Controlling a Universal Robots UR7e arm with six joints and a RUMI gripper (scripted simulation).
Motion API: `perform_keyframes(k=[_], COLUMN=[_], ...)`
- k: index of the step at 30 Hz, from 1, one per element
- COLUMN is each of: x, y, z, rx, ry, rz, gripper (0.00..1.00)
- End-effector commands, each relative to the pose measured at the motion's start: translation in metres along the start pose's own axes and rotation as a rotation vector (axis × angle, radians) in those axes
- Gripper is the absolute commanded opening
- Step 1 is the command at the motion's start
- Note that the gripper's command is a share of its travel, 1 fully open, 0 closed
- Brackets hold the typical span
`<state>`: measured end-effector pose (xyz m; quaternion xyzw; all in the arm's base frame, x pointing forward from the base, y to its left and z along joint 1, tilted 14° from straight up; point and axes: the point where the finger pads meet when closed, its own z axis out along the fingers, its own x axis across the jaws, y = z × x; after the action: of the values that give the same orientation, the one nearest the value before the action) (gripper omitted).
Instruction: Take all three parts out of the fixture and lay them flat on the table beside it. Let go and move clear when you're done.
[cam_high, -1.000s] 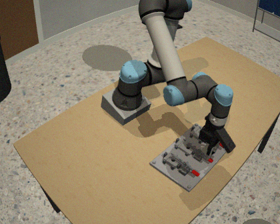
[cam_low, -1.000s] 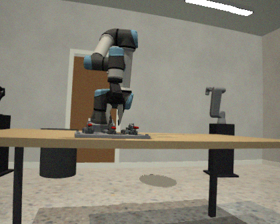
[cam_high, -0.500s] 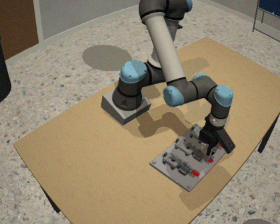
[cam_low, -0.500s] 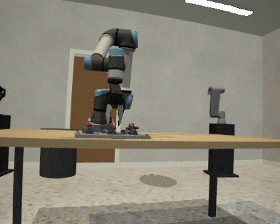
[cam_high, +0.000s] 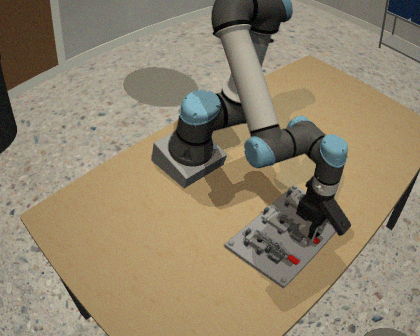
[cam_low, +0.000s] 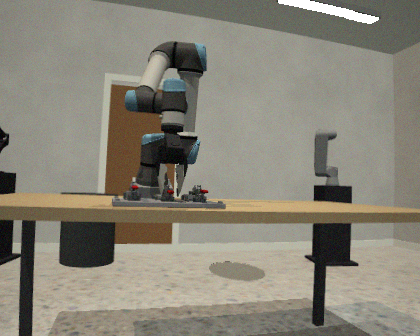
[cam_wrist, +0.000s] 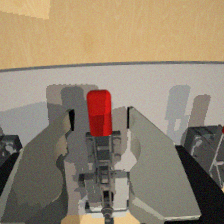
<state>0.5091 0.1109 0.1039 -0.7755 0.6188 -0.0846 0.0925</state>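
Observation:
The grey fixture plate (cam_high: 280, 277) (cam_low: 212, 204) (cam_wrist: 150, 85) lies on the table near its right front edge and carries three toggle clamps with red handles. My gripper (cam_high: 313, 235) (cam_low: 170, 193) (cam_wrist: 100, 109) is low over the plate and open. Its two fingers stand on either side of the middle clamp's red handle (cam_high: 316, 241) (cam_wrist: 99, 112), with a gap on each side. The front clamp's handle (cam_high: 293, 259) is free. The back clamp is partly hidden behind my wrist. The grey parts under the clamps are too small to tell apart.
My arm's grey base block (cam_high: 187, 162) stands on the wooden table (cam_high: 125, 240) behind and left of the fixture. The table's right edge runs close to the plate. A second grey arm (cam_low: 326, 157) stands on a pedestal off the table.

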Motion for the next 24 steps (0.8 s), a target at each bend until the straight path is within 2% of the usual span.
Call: perform_keyframes(k=[1, 17, 18, 24], x=[0.0001, 0.0001, 0.0001, 0.0001], y=[-0.0006, -0.0006, -0.0006, -0.0006], z=[0.0017, 0.0018, 0.0018, 0.0018], rx=[0.002, 0.002, 0.002, 0.002], ry=[0.0, 0.0, 0.0, 0.0], rz=[0.0, 0.0, 0.0, 0.0], gripper=[0.28, 0.28, 0.0, 0.0])
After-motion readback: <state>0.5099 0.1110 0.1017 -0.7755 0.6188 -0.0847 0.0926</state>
